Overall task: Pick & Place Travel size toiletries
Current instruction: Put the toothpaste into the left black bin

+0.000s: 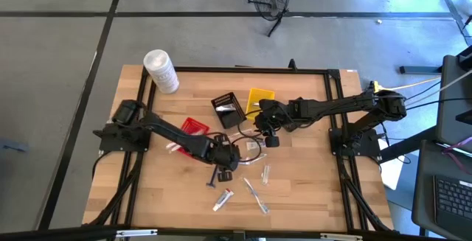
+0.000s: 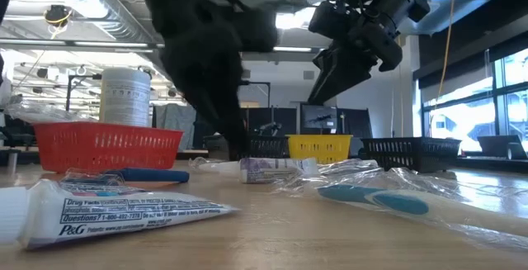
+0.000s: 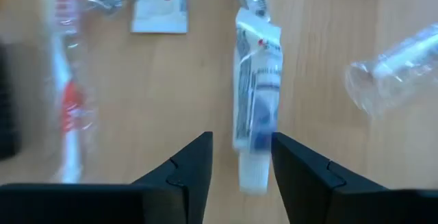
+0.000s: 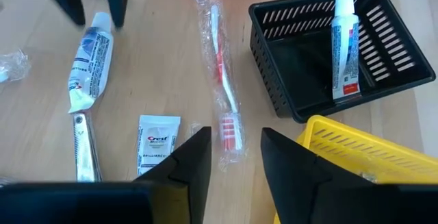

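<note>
The left gripper (image 3: 239, 157) hangs open over mid-table, its dark fingers straddling the cap end of a small white toothpaste tube (image 3: 256, 101) that lies flat, long axis running straight ahead between them. The soft tube looks crimped at its far end. The right gripper (image 4: 234, 155), also open and empty, hovers above a wrapped red toothbrush (image 4: 222, 80) beside the slatted black basket (image 4: 397, 80).

From above, the arms cover part of the toiletries (image 1: 247, 169) at mid-table. At table level, the near tube (image 2: 107, 208) runs off the edge. The left wrist camera shows the toothbrush (image 3: 68, 94) blurred.
</note>
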